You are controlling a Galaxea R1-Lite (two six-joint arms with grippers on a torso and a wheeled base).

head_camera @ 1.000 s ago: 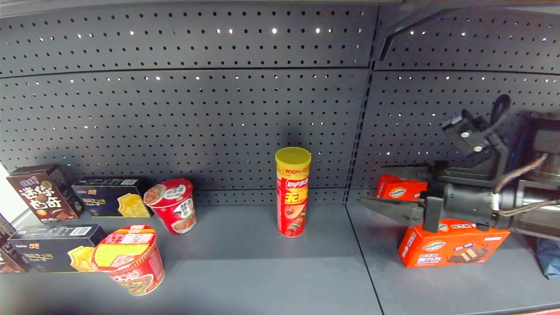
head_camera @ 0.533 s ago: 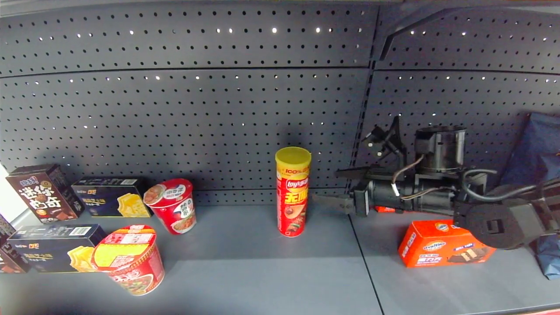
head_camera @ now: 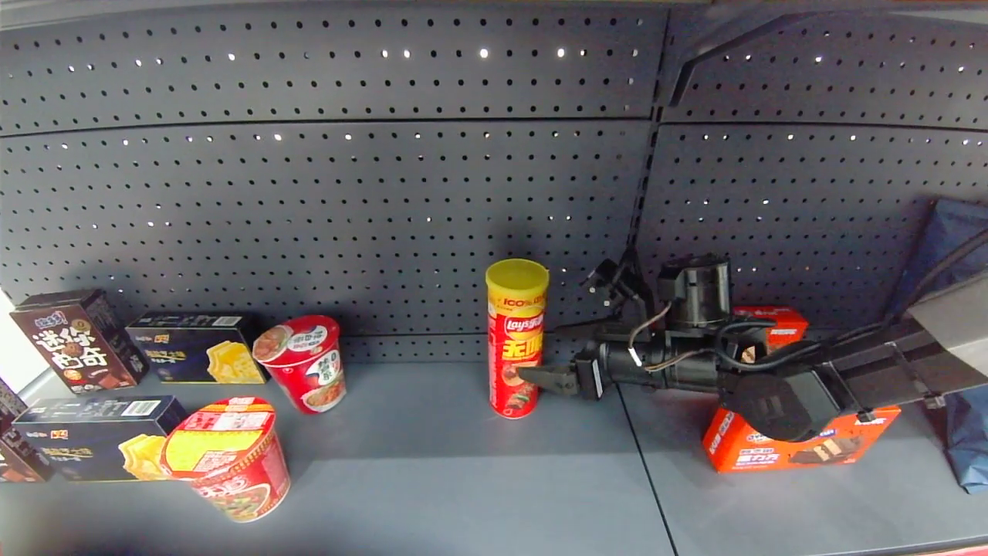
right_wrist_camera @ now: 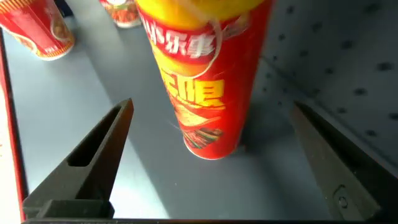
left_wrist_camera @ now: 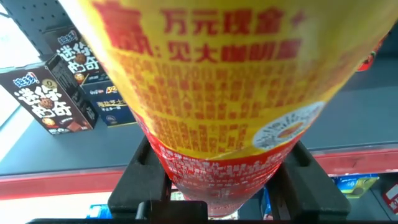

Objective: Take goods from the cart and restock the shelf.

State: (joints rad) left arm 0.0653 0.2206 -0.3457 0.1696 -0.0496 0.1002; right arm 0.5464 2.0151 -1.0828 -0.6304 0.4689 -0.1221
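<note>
A tall red chip can [head_camera: 516,340] with a yellow lid stands upright mid-shelf near the pegboard. My right gripper [head_camera: 549,355] comes in from the right at the can's lower half, open. In the right wrist view the can [right_wrist_camera: 208,87] stands just ahead of the open right gripper [right_wrist_camera: 211,107], one finger [right_wrist_camera: 102,146] on each side and clear of it. My left gripper [left_wrist_camera: 221,186] is shut on a yellow and red chip can [left_wrist_camera: 217,93], held in front of the shelf's red front edge [left_wrist_camera: 74,180].
Two red noodle cups [head_camera: 302,363] [head_camera: 228,455] and several dark boxes [head_camera: 193,347] fill the shelf's left part. Orange boxes [head_camera: 760,452] [head_camera: 776,323] lie under and behind my right arm. A blue bag [head_camera: 965,455] is at the far right.
My right arm has swept left along the shelf, from over the orange boxes to the chip can, with its fingers still open. The can and other goods have not moved.
</note>
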